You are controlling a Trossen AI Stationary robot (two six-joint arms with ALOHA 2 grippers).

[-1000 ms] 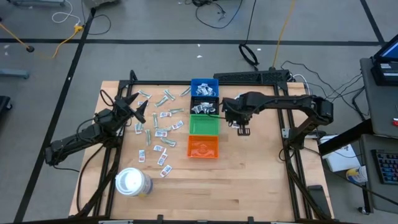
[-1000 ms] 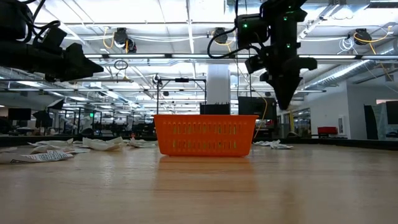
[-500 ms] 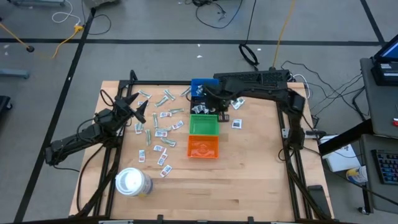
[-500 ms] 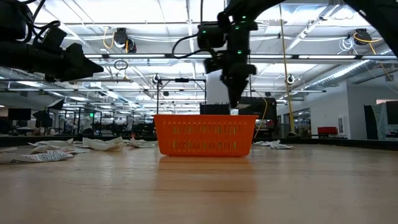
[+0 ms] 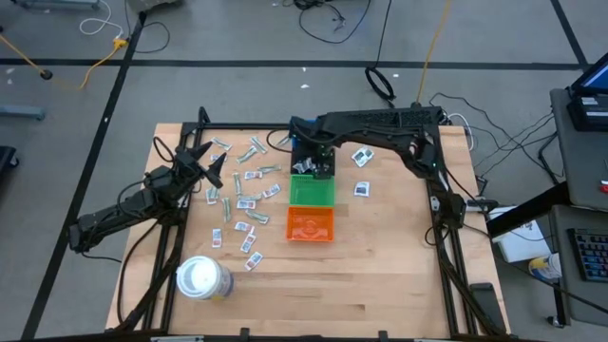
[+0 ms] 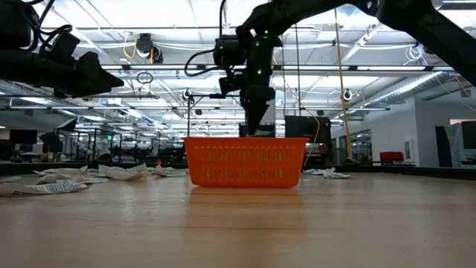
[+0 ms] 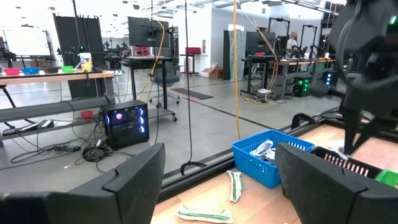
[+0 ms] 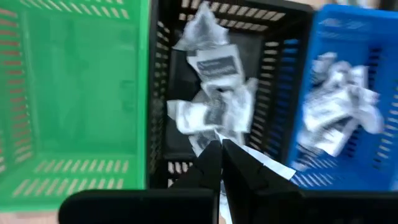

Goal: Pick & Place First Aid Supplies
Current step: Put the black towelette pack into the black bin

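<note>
Black bin [image 8: 224, 81]: between green bin [image 8: 74, 93] and blue bin [image 8: 348, 93], holds packets.
Right gripper [image 8: 222, 163]: pinches a white packet [image 8: 264, 163] over the black bin.
Tip: open right above the middle.
Left gripper [image 5: 204, 161]: open, waits over loose packets [image 5: 249, 201] on the left.

Four bins [image 5: 311, 190] in a row mid-table, packets [image 5: 242, 195] scattered left, white tub at the near-left corner

Small flat first aid packets [image 5: 243, 190] lie scattered left of centre in the high view: white strips and slim pale green wrappers, mostly lying flat. Two more white squares [image 5: 361, 171] lie right of centre. Crumpled white packets with dark print [image 8: 214, 99] fill a black bin; others [image 8: 339, 106] fill the blue one.
</note>
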